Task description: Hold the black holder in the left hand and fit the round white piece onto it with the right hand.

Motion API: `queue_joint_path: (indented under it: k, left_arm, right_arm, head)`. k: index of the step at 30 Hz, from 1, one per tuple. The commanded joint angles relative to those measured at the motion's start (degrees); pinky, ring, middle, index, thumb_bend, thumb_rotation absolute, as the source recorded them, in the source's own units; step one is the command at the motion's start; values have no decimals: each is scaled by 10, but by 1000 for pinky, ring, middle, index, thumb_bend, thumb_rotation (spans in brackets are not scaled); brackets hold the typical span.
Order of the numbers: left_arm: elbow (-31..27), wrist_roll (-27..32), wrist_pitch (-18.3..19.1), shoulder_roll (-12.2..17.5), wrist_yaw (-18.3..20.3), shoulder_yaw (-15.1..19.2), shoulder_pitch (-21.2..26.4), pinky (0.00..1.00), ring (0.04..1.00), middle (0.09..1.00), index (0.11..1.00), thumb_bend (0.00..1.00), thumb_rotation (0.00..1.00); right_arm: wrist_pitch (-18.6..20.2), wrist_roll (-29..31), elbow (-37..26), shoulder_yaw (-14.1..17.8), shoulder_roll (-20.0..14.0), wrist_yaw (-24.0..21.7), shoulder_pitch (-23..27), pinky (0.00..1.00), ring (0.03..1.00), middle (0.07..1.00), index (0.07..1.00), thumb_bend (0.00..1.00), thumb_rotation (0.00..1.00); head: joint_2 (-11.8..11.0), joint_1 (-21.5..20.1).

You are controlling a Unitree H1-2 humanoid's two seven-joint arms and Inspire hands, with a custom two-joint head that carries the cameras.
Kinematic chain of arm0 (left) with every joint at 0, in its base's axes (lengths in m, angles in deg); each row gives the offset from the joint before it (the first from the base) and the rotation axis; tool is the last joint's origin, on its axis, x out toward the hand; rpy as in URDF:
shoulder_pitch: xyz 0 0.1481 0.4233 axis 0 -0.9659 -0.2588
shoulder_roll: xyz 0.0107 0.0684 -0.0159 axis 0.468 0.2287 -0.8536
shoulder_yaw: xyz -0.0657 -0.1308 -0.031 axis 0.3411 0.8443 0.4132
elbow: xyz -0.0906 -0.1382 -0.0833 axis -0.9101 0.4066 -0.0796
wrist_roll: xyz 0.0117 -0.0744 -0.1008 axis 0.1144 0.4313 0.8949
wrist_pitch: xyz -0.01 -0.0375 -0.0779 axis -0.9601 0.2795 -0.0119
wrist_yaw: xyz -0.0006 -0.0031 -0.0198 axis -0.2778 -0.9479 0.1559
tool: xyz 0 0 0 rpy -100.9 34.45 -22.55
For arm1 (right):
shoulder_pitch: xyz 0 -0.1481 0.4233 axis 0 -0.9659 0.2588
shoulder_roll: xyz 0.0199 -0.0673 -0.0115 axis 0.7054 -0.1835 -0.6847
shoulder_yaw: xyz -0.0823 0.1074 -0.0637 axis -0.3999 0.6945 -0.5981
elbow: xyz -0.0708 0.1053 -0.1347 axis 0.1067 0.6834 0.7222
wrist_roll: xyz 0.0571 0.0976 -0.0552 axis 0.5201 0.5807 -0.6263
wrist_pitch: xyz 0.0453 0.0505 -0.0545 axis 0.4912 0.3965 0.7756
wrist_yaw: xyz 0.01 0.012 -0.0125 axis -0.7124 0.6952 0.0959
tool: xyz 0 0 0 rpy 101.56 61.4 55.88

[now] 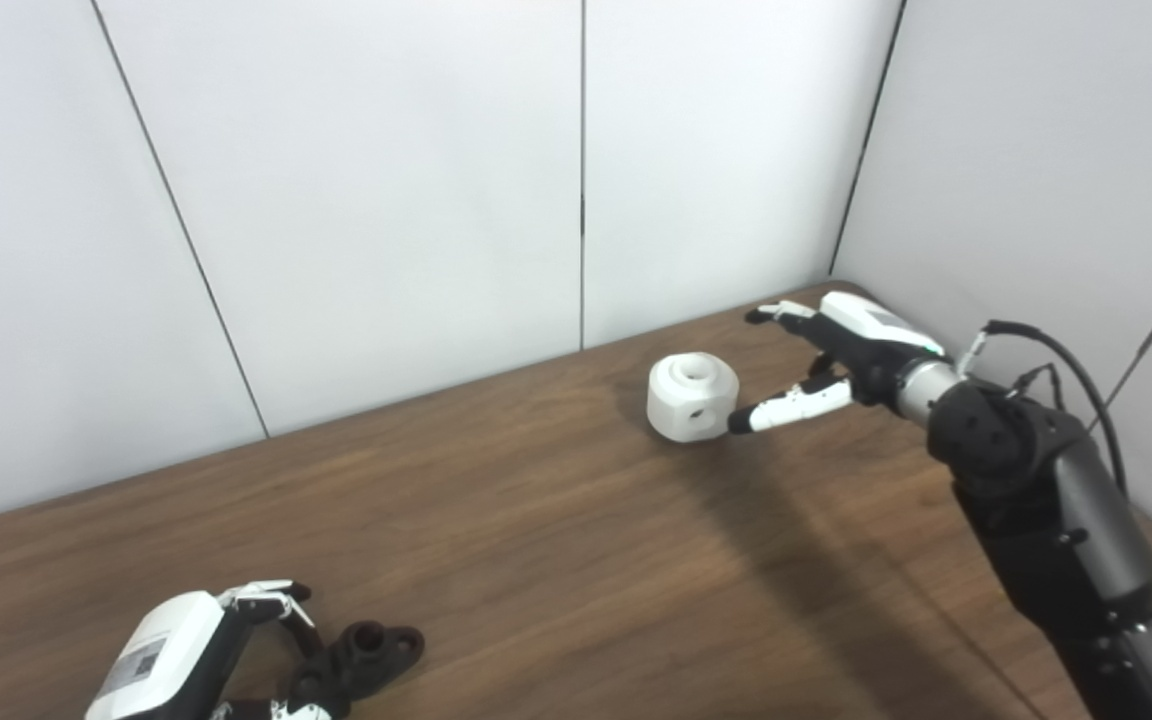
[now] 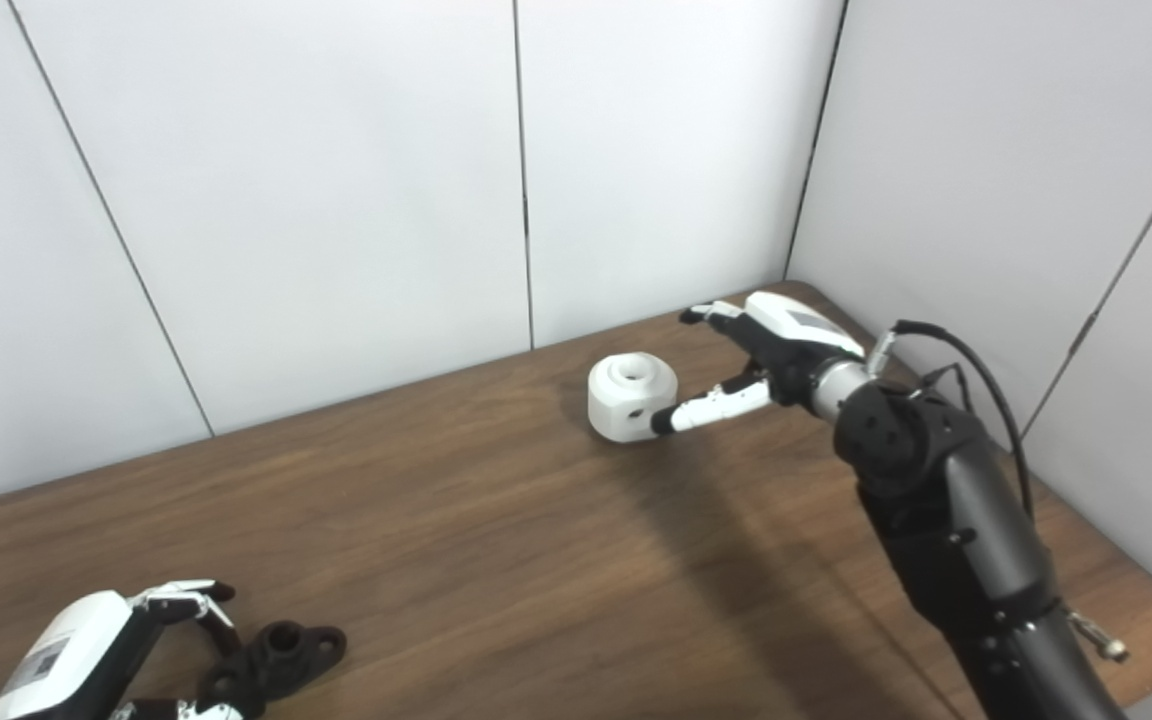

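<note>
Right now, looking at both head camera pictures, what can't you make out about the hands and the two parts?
- Left robot hand: lower part cut off by the bottom edge in both views, so its grip on the black holder is unclear.
- Right robot hand: whether its thumb touches the white piece is too fine to tell.
- White piece's far side: hidden by itself.

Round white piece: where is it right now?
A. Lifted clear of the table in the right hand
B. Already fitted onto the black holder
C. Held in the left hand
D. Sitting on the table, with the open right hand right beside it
D: the round white piece rests on the table, the open right hand at its side with one fingertip at it, far from the black holder.
</note>
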Motion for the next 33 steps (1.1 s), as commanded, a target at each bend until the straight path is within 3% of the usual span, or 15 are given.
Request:
queue_joint_path:
  k: [1, 15, 16, 19, 26, 33]
  left_arm:
    - [-21, -1, -2, 3, -6, 7, 14, 855, 841, 804, 483, 515, 37]
    - [-21, -2, -7, 2, -6, 6, 7, 775, 829, 796, 483, 515, 38]
    - [-23, -2, -5, 2, -5, 7, 5, 833, 836, 798, 483, 515, 37]
    - [-29, -2, 0, 1, -4, 8, 1, 883, 837, 799, 483, 515, 37]
    - [-38, -1, 0, 0, -4, 10, -7, 941, 839, 801, 483, 515, 37]
    - [-33, 1, -7, 1, -8, 12, -10, 987, 843, 803, 483, 514, 38]
  right_arm:
    - [-1, -5, 2, -13, -1, 16, 18, 741, 980, 1000, 939, 1000, 567]
    - [-19, 13, 87, -107, -3, 86, 63, 784, 998, 1000, 915, 1000, 466]
    - [-23, 9, 93, -113, -5, 94, 67, 800, 999, 1000, 914, 1000, 464]
    - [-24, -1, 104, -124, -10, 114, 80, 792, 989, 1000, 909, 1000, 440]
    - [-12, -12, 101, -125, -28, 126, 102, 787, 967, 1000, 914, 1000, 462]
    - [0, -15, 54, -92, -51, 65, 111, 753, 959, 967, 893, 1000, 496]
  head:
    - [-1, 0]
    - [-24, -3]
    - [-27, -4]
    - [-30, -5]
    - [-31, 1]
    - [-35, -1]
